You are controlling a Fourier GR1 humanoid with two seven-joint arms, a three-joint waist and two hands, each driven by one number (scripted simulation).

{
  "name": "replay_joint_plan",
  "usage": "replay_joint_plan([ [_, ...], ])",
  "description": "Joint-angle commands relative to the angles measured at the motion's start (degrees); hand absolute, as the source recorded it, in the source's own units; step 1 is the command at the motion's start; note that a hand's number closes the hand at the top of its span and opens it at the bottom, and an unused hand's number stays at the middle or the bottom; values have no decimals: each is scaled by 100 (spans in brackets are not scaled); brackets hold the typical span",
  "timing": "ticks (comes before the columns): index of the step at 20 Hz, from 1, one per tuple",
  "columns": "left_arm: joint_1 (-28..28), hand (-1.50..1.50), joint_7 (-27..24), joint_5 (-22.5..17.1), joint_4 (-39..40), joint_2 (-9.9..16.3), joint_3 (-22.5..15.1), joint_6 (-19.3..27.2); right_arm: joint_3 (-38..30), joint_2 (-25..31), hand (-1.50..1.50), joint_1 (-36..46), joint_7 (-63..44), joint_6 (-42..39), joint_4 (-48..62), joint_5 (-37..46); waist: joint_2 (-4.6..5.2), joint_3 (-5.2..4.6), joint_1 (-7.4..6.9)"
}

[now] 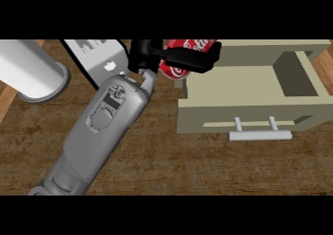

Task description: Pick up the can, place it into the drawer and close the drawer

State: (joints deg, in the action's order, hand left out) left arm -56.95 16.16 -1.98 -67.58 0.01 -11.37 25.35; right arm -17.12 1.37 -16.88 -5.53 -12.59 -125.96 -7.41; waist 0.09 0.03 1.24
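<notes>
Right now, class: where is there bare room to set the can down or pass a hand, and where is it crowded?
Free: the open drawer, and the counter in front of its handle. Crowded: the top left, where the roll, the white box and the robot hand with the can sit close.

The place was a kitchen, or something set up like one. The work surface was a dark brown wood-grain counter top (pixel 196 165), with a paler wooden strip along its left edge. At the right stood a cream-coloured drawer unit (pixel 230 117) with its box pulled open and a pale grey bar handle (pixel 259 135) on its near face, the sort fitted to kitchen cabinets. At the far left stood a large white cylinder with a grey rim (pixel 30 69), and beside it lay a white flat appliance-like object with small dark markings (pixel 94 57); what either was could not be told.
</notes>
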Motion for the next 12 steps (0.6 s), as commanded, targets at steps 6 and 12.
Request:
replay_joint_plan([
  [6, -1258, 150, 91, -600, 1140, -1, -380, 609, 94, -38, -150, 236, -95, 66, 77, 187, 4, 0, 11],
  [12, -2029, 150, -395, -956, 2403, -1, -335, 559, -50, 57, -150, 191, 96, -159, 307, -27, 32, 5, 104],
])
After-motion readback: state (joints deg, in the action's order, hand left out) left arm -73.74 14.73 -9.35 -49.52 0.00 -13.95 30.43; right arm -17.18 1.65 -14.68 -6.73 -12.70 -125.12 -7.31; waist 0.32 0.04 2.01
